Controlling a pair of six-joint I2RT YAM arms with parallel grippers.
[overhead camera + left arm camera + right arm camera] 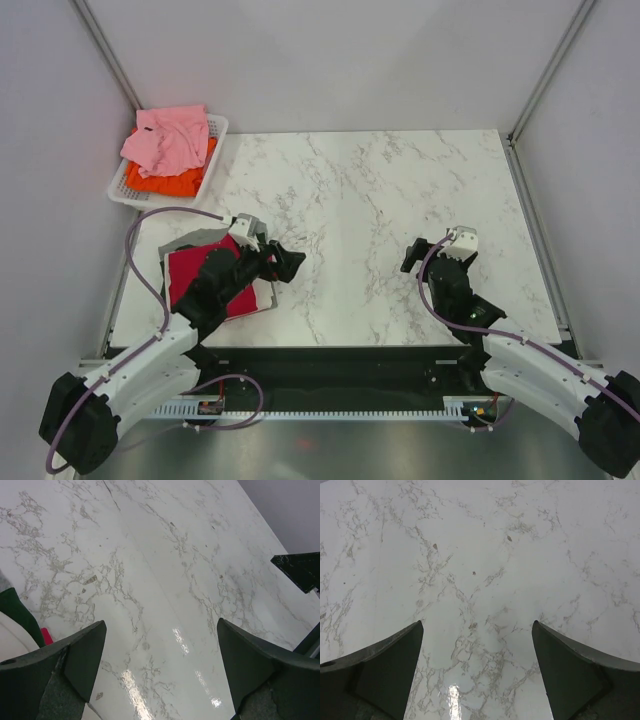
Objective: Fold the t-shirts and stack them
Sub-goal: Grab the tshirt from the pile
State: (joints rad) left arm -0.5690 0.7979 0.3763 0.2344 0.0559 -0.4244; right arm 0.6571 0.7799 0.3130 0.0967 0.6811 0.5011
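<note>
Top view: crimson tee (190, 278), folded flat, lies at 8 o'clock on the tabletop (380, 200). A rumpled pink tee (168, 138) sits over the orange tee (172, 183) in the basket (217, 148) at 10. Left wrist: left pincer (161, 642) gaping, empty. Right wrist: right pincer (477, 635) gaping, empty.

Marble tabletop (380, 190) centre, right, far side open. Mesh basket (216, 155) heaped with tees (165, 140) blocks far-left corner. Folded t-shirt stack (190, 275) fills near-left edge. Enclosure walls (50, 150) hem three sides.

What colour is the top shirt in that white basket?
The shirt is light pink, seen best from the top external camera.
</note>
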